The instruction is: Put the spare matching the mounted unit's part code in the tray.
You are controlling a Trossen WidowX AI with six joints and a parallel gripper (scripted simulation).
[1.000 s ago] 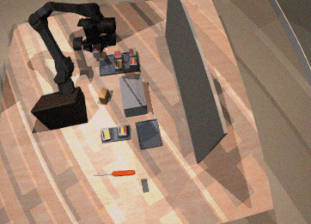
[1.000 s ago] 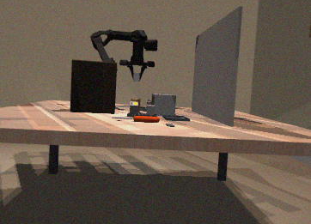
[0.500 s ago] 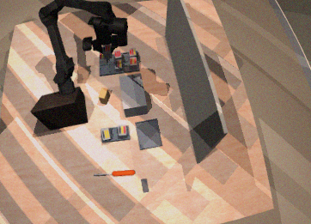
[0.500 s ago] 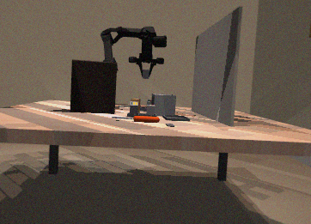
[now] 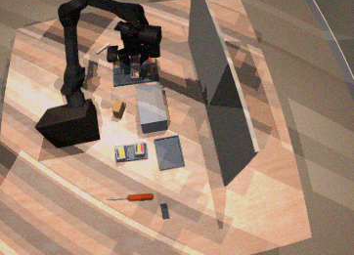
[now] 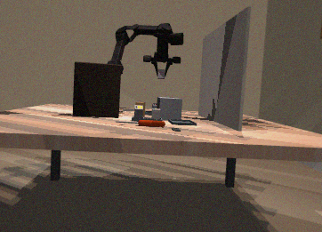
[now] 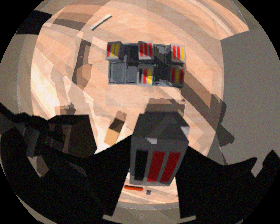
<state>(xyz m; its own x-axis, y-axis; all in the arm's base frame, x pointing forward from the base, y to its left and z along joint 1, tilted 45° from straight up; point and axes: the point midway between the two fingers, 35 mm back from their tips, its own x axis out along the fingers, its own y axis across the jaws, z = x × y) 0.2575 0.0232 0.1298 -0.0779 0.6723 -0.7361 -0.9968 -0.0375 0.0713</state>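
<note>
One tall grey panel (image 5: 207, 63) (image 6: 229, 75) stands upright, its far face hidden. Black arm (image 5: 71, 45) (image 6: 164, 45) covers part of the spares rack (image 5: 118, 81) (image 7: 122, 75) in the top view; wrist shows five striped units in it. Gripper (image 5: 134, 69) (image 6: 161, 75) (image 7: 153, 140) is partly open, clamped on a grey spare (image 6: 161, 73) (image 7: 158, 150), in the air, apart from the flat dark tray (image 5: 169, 152) (image 6: 182, 122). Its face reads black, red, red; can't make out the mounted unit's code.
</note>
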